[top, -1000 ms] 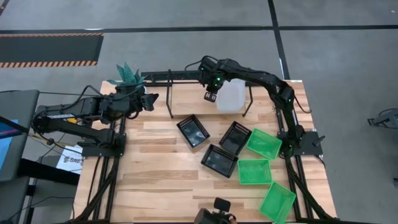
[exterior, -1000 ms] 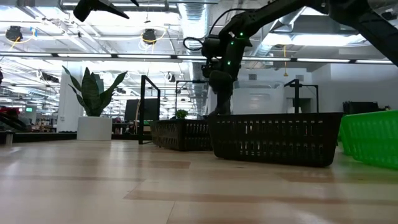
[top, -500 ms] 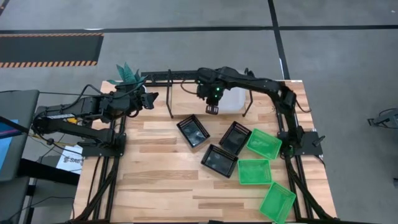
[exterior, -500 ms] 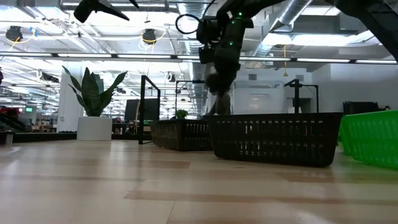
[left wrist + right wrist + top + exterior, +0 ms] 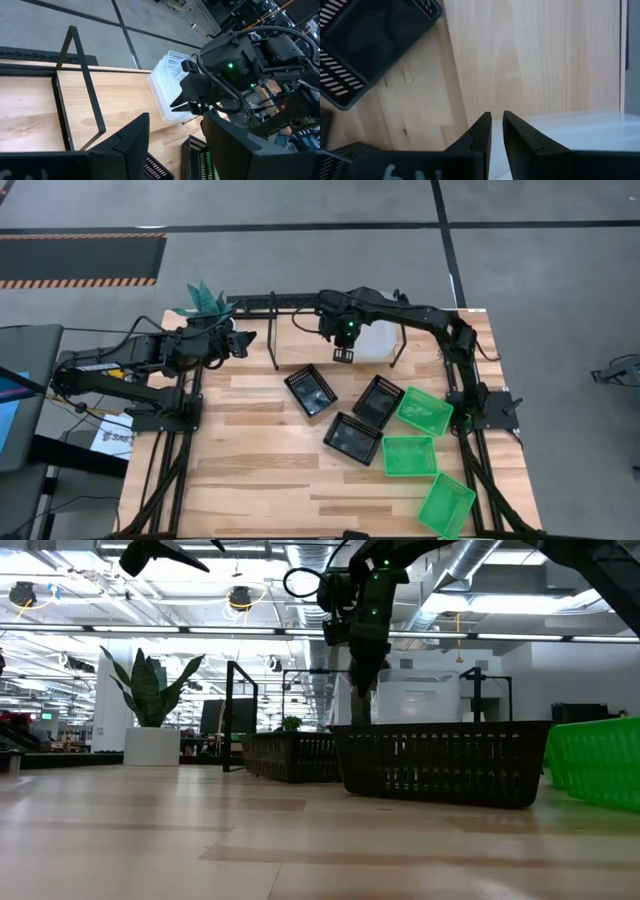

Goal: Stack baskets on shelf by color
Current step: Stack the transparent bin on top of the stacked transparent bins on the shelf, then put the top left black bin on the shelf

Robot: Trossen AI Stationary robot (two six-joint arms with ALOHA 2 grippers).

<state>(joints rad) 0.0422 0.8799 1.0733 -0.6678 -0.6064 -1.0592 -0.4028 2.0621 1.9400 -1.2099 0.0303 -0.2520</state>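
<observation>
Hovering over the shelf (image 5: 300, 315) at the far edge of the bench (image 5: 260, 480), the right tool (image 5: 341, 356) hangs empty with its fingers (image 5: 481, 132) nearly together, just left of the clear baskets (image 5: 375, 340) stacked on the shelf board, probably on its way to the next tray. Nearer on the planks lie three black baskets (image 5: 310, 390) in a loose cluster and three green baskets (image 5: 408, 456) strung toward the near right corner, none yet shelved, while the left tool (image 5: 243, 342) waits part-open and empty at the shelf's far left, beside a potted plant (image 5: 205, 300). Beyond the pale wooden surface stretches grey floor with dark lines and a hazard-striped strip.
</observation>
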